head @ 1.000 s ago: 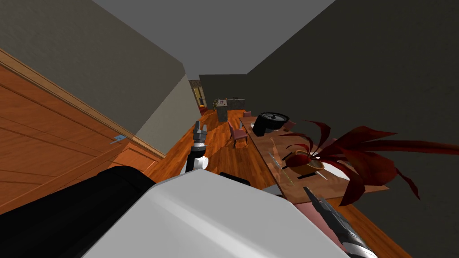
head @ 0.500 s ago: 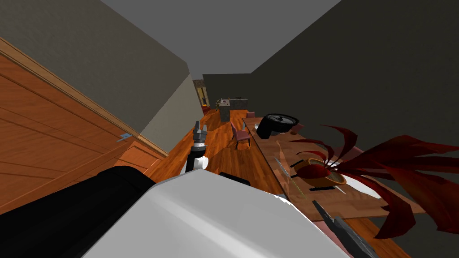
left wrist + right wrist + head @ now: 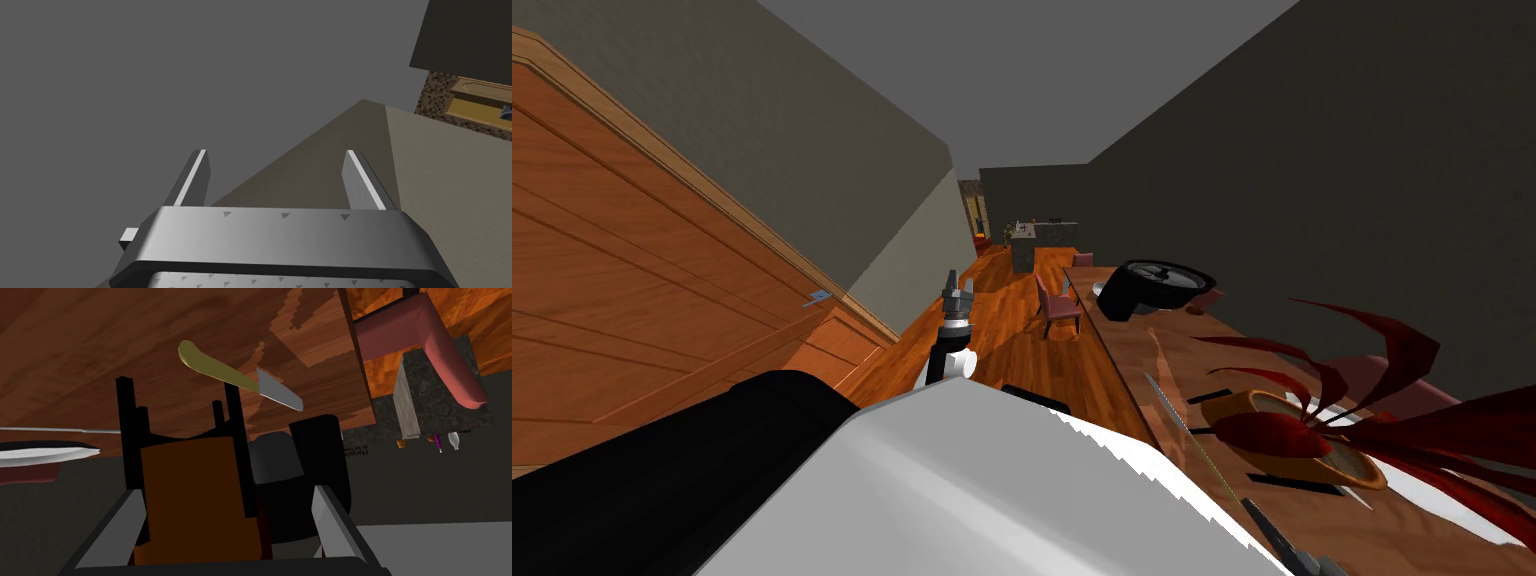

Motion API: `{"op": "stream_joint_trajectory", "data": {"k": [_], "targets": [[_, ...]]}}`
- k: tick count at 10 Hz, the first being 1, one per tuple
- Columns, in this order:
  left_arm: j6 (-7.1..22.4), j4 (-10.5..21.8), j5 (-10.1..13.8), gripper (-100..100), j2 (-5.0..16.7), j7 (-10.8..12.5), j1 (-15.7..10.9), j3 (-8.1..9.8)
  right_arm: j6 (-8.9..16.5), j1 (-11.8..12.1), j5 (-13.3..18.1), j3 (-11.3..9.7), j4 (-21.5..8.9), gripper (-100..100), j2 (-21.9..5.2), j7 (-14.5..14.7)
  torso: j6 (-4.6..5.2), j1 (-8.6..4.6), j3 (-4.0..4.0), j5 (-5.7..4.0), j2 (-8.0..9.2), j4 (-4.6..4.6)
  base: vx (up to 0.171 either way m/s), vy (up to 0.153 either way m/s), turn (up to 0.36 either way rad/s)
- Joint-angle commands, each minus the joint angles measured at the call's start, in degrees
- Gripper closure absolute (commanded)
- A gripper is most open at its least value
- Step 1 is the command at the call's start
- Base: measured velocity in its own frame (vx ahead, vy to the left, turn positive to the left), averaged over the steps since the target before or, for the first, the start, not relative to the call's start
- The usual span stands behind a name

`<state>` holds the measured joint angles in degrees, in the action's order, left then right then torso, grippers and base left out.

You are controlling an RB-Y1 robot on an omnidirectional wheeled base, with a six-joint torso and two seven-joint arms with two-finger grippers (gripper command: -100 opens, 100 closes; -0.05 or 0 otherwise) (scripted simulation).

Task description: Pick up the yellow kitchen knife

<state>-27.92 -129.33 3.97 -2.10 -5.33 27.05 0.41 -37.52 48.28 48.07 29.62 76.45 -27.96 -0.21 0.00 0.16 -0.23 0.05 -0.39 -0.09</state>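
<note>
Since the yellow kitchen knife (image 3: 239, 382) lies flat on the desk (image 3: 100, 338), stiff, light, probably slick-bladed, I'd grab its handle (image 3: 212, 368), and right gripper (image 3: 227, 493) and left gripper (image 3: 275, 152) fingers both gape wide, holding nothing.

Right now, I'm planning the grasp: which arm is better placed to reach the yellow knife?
Right. The right gripper, open, faces the yellow knife on the wooden table; the left gripper points away from it.

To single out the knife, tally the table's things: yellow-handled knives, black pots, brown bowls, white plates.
yellow-handled knife: 1
black pot: 1
brown bowl: 1
white plate: 1
Total: 4
</note>
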Motion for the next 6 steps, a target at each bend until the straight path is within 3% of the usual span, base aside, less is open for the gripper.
{"op": "stream_joint_trajectory", "data": {"k": [1,3,5,6], "targets": [[0.0,0.0,0.0,0,0.0,0.0,0.0,0.0,-0.5,0.9,2.5,0.9,-2.9,-100,-0.8,0.7,0.0,0.0,0.0,0.0,0.0,0.0,0.119,0.036,0.181],[0.0,0.0,0.0,0,0.0,0.0,0.0,0.0,-0.5,0.9,2.5,0.9,-4.6,-100,-0.8,0.7,0.0,0.0,0.04,0.01,0.08,0.02,0.071,0.022,0.042],[0.0,0.0,0.0,0,0.0,0.0,0.0,-0.01,-0.8,1.4,6.3,1.4,-9.4,-100,-2.4,1.9,-0.03,-0.02,0.15,0.0,0.24,0.06,0.093,0.018,0.271],[0.0,0.0,0.0,0,0.0,0.0,0.0,0.0,-0.8,1.4,6.6,1.4,-10.4,-100,-2.4,1.9,-0.04,-0.08,0.04,0.0,0.06,0.02,0.132,0.0,0.115]]}}
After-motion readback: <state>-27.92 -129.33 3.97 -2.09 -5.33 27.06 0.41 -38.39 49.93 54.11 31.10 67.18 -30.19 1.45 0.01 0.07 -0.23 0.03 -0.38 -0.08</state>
